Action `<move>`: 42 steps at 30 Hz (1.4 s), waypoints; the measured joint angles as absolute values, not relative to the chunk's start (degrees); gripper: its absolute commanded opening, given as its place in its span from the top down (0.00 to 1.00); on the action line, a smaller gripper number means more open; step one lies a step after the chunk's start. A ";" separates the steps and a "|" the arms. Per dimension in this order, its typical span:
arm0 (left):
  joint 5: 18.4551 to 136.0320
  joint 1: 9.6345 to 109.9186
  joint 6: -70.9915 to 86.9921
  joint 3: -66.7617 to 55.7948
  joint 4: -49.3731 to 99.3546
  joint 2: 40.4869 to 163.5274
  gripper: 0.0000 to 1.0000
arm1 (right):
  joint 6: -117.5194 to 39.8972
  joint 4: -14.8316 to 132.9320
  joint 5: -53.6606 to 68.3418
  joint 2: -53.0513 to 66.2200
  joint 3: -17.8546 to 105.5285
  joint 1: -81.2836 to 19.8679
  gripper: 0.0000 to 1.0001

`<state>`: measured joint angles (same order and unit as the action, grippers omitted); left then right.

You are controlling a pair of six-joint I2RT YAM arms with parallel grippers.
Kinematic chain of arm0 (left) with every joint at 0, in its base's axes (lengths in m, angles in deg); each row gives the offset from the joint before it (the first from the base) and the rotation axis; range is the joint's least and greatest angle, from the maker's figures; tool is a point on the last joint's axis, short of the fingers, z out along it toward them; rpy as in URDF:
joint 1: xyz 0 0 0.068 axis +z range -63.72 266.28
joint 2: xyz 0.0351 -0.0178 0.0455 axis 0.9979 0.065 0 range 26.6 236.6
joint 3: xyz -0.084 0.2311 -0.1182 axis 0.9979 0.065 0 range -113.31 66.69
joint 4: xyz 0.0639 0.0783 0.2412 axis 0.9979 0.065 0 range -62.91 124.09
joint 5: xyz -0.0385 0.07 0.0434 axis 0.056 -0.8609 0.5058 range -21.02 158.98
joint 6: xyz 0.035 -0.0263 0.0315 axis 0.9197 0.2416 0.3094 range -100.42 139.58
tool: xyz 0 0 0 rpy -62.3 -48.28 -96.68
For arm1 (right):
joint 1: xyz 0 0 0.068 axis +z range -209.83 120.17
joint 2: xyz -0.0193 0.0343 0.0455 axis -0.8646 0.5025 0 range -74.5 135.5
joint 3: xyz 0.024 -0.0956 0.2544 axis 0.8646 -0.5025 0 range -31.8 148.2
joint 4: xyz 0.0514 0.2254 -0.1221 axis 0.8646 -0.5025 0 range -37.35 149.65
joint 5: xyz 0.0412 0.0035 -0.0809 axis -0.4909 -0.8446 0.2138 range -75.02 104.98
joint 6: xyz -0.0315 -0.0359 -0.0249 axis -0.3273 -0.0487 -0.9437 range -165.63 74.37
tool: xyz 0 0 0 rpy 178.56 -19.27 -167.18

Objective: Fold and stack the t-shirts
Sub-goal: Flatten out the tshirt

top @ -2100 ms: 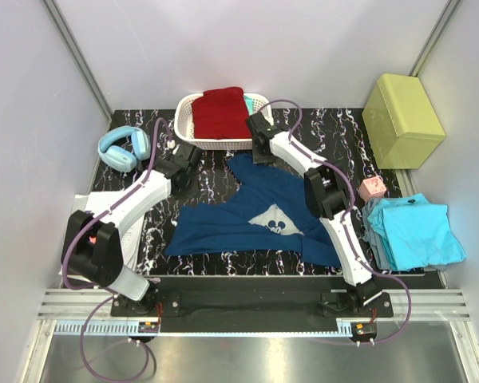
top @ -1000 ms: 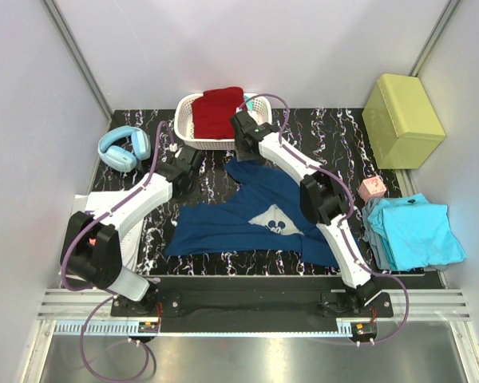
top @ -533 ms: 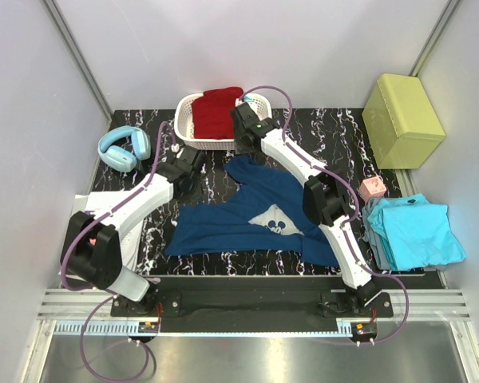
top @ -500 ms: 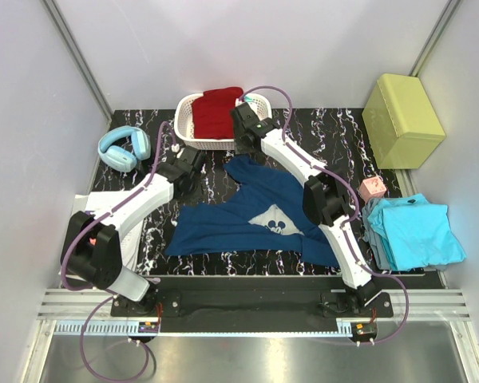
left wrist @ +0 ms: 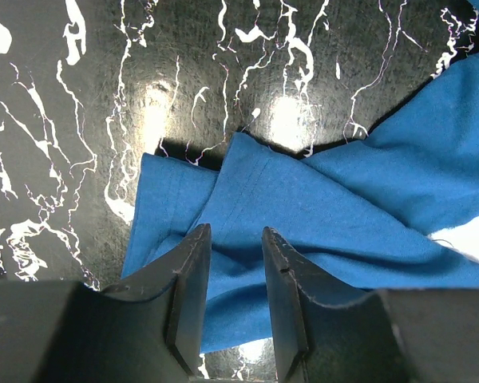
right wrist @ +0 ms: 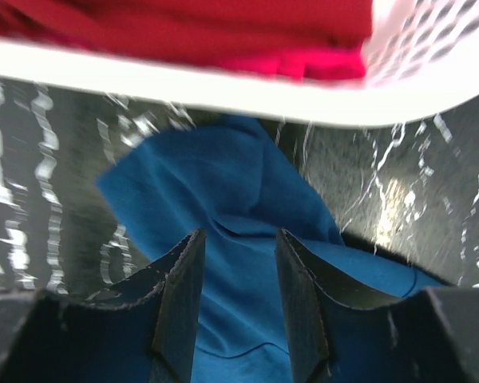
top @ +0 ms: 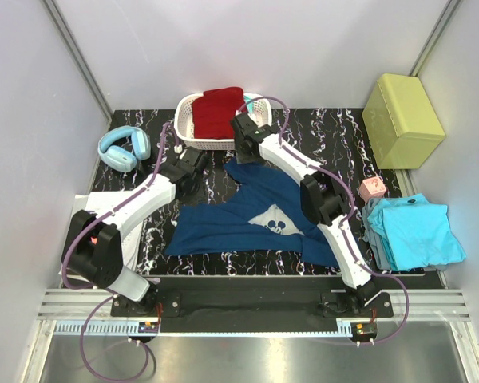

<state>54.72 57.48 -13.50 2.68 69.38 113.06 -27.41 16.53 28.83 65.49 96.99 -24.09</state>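
The navy t-shirt (top: 255, 215) lies crumpled at the bench (top: 343, 136) centre. The left fingers (left wrist: 190, 287) stand apart, unclamped, above its left portion. The right fingers (right wrist: 180, 295) stand apart above its far edge, near the white basket (top: 184, 120).

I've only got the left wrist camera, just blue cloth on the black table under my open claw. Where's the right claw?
Observer: The right claw hangs open over the far end of the blue shirt, right in front of a white basket.
Operator: Anything in that basket?
Observer: Yes, a dark red shirt lies in it.
Operator: Any other shirts around?
Observer: Turquoise shirts lie piled at the right edge of the table.
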 measured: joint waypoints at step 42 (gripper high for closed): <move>54.85 57.09 -13.00 -0.16 67.54 122.52 0.30 | -29.99 21.54 48.37 45.71 74.31 -30.34 1.00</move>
<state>54.85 57.09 -13.00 -0.16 67.54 122.52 -29.99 21.54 48.37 45.71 74.31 -30.34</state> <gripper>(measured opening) 0.701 0.011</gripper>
